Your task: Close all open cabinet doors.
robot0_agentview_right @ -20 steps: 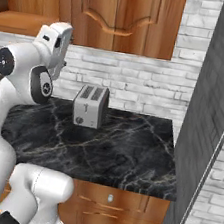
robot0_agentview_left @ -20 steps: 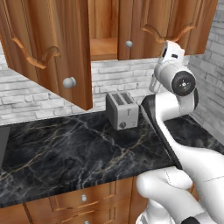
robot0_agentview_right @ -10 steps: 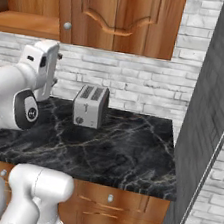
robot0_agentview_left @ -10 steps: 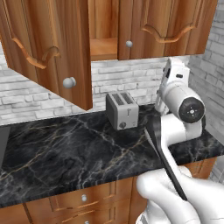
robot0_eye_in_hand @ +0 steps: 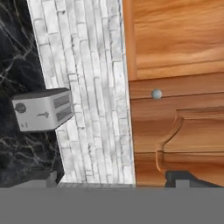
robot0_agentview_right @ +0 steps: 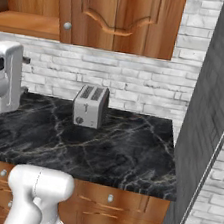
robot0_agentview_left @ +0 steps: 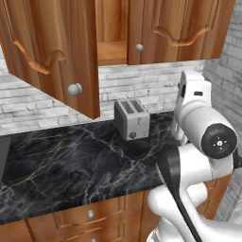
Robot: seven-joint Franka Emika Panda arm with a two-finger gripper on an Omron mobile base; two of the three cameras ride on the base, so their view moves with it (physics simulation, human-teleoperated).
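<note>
- Wooden open cabinet door (robot0_agentview_left: 52,52) swings out over the bench (robot0_agentview_left: 71,160), upper left.
- I judge it stiff, hinged, light: push its flat face, not the knob (robot0_agentview_left: 74,89).
- My gripper (robot0_eye_in_hand: 113,181) is spread, empty.

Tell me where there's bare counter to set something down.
The black marble counter is bare left of the grey toaster, below the open reddish-brown cabinet door, and right of the toaster up to the grey wall. The robot's arm crowds the near edge.

I see a black marble counter (robot0_agentview_left: 71,165) carrying a grey toaster (robot0_agentview_left: 132,119), which stands toward twelve o'clock on it, near the brick wall (robot0_agentview_left: 142,87).
</note>
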